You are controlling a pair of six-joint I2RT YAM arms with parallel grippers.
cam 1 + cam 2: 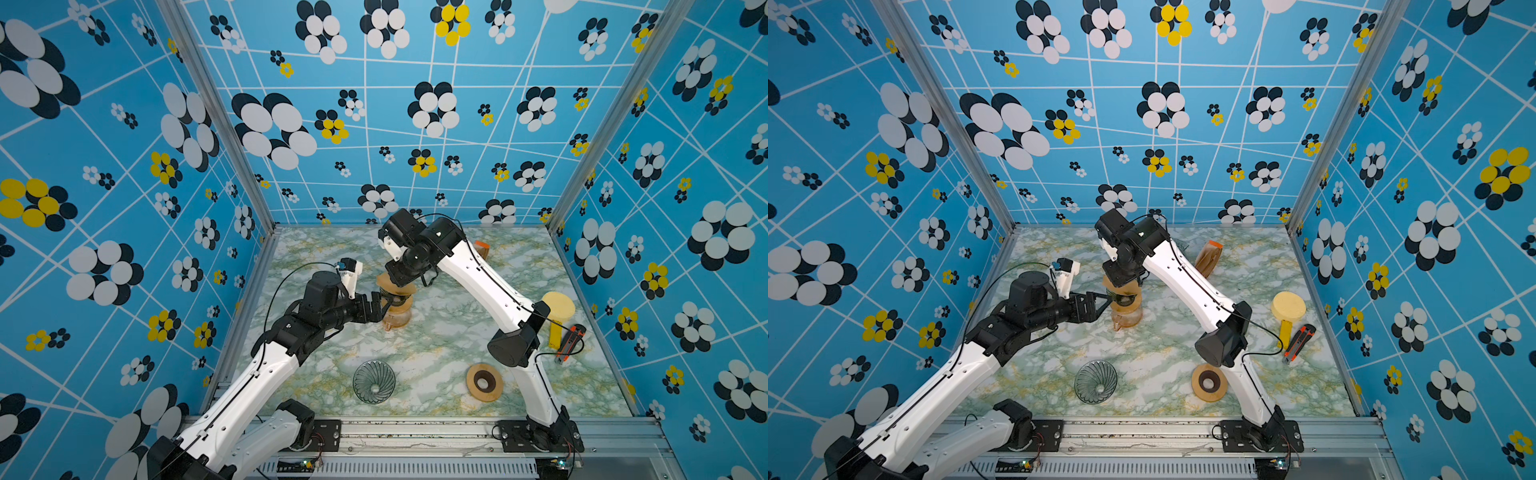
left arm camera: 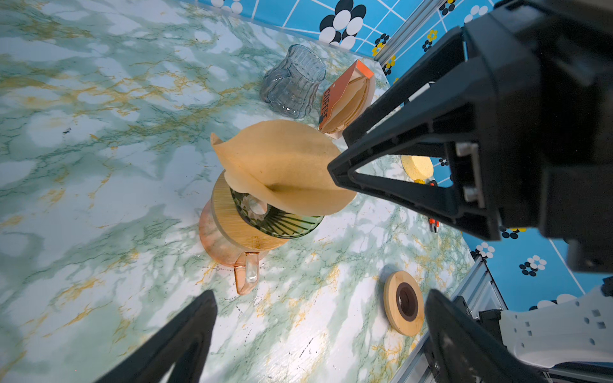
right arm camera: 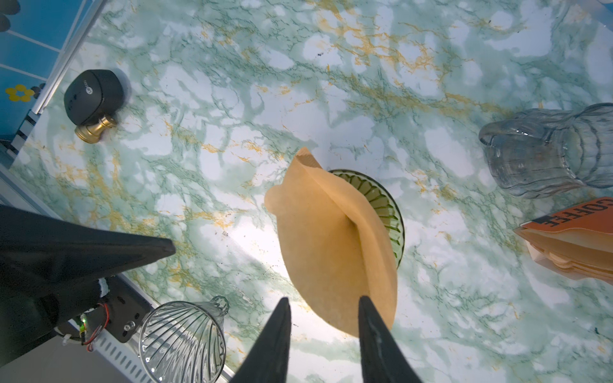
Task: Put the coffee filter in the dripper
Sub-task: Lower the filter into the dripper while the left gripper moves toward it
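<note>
Has the filter (image 2: 282, 165) tip-down in the green dripper (image 2: 282, 222), tilted and half folded, with most of the paper above the rim. Carries the dripper on a wooden ring (image 2: 232, 219) atop an orange server (image 2: 215, 238), around the middle of the counter (image 2: 99, 132). Hovers the right end effector (image 3: 323, 300) over the filter, spread partway and pinching nothing, with one finger (image 3: 374, 331) at the paper's edge. Sets the left end effector (image 2: 320, 293) just left of the dripper, spread wide and empty. Shows a clear dripper (image 1: 374, 381) and a spare ring (image 1: 484, 382) near the front edge, well apart from the server. Puts a filter pack (image 2: 345, 99) and a toppled glass jug (image 2: 292, 83) far and right of the server.
</note>
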